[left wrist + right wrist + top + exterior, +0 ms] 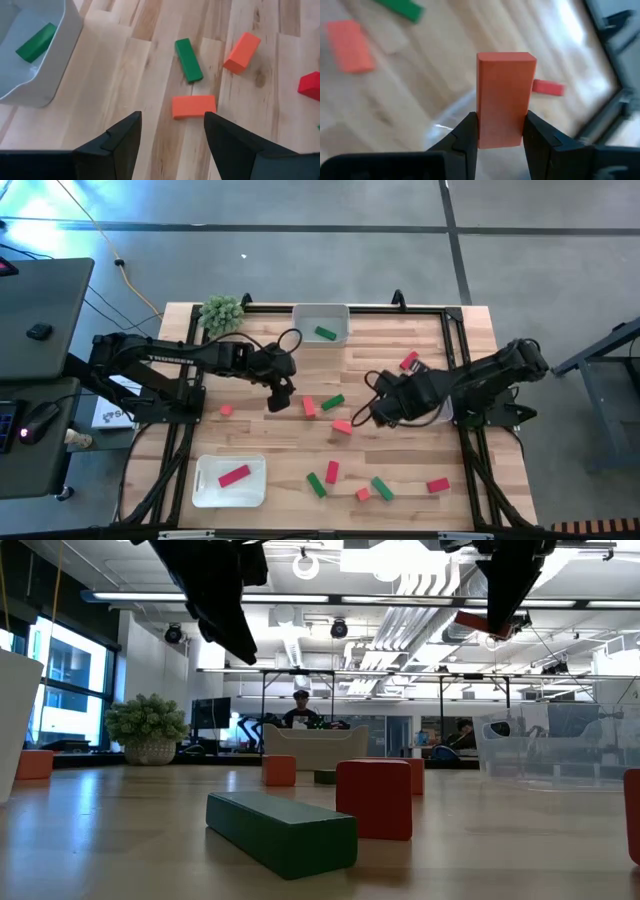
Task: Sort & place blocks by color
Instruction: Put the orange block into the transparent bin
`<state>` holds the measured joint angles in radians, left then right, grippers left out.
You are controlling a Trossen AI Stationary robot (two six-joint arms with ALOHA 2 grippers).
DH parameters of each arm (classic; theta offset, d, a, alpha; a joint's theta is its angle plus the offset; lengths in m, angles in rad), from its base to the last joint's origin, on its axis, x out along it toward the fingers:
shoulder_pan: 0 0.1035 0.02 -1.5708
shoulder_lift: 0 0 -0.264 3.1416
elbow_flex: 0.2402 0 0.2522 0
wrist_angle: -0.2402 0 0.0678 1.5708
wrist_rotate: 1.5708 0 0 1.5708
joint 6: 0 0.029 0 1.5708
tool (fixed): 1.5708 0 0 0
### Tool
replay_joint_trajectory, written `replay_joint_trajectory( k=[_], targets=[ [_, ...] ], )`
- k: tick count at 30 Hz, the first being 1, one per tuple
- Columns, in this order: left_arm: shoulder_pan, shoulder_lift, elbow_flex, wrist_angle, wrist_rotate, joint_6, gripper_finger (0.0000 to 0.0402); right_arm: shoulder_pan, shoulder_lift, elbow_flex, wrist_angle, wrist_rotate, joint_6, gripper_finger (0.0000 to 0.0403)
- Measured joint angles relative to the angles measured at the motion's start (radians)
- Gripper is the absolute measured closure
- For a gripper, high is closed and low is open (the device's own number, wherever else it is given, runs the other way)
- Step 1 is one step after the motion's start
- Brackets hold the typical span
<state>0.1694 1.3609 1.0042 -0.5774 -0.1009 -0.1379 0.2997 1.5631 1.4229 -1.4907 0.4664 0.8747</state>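
One orange-coral block [506, 100] is clamped upright between the fingers of the right end effector [502, 131], held clear above the tabletop [270, 450] toward its right edge, its long axis running out from the fingertips. Beneath it the right wrist view shows the curved rim of what looks like a clear tray [451, 111], so my judgement is that the drop point lies almost straight below and only a short lowering is needed, though I cannot tell exactly how far the rim extends. Further out, the left end effector [172, 131] hovers with its fingers apart over the middle of the tabletop, and a flat orange-coral block [194, 106] lies just ahead of the gap, its long axis crosswise to the fingers; the left arm is plainly the nearer one to it. A green block [188, 60] lies just beyond, lengthwise. Near the far edge a white tray [322, 312] holds one green block [325, 333], and near the front-left corner another white tray [205, 492] holds a red block [234, 475].
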Motion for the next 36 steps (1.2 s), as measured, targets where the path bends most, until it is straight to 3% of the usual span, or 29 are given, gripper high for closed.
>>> replay_joint_trajectory(
  k=[9,13,18,26,36],
  targets=[
    [0.001,0.000,0.000,-0.001,0.000,0.000,0.0198,-0.086,-0.008,-0.028,-0.081,0.174,-0.045,0.0308],
    [0.001,0.000,0.000,-0.001,0.000,-0.015,0.0198,-0.114,-0.037,-0.126,-0.080,0.168,-0.017,0.0308],
    [0.001,0.000,0.000,0.005,0.000,-0.041,0.0198,-0.117,-0.130,-0.294,-0.063,0.103,0.062,0.0308],
    [0.001,0.000,0.000,0.136,0.000,-0.053,0.0198,-0.119,-0.350,-0.495,0.098,-0.055,0.044,0.0308],
    [0.035,0.000,0.000,0.287,0.004,-0.094,0.0198,-0.239,-0.512,-0.695,0.367,-0.346,-0.052,0.0308]
  ],
)
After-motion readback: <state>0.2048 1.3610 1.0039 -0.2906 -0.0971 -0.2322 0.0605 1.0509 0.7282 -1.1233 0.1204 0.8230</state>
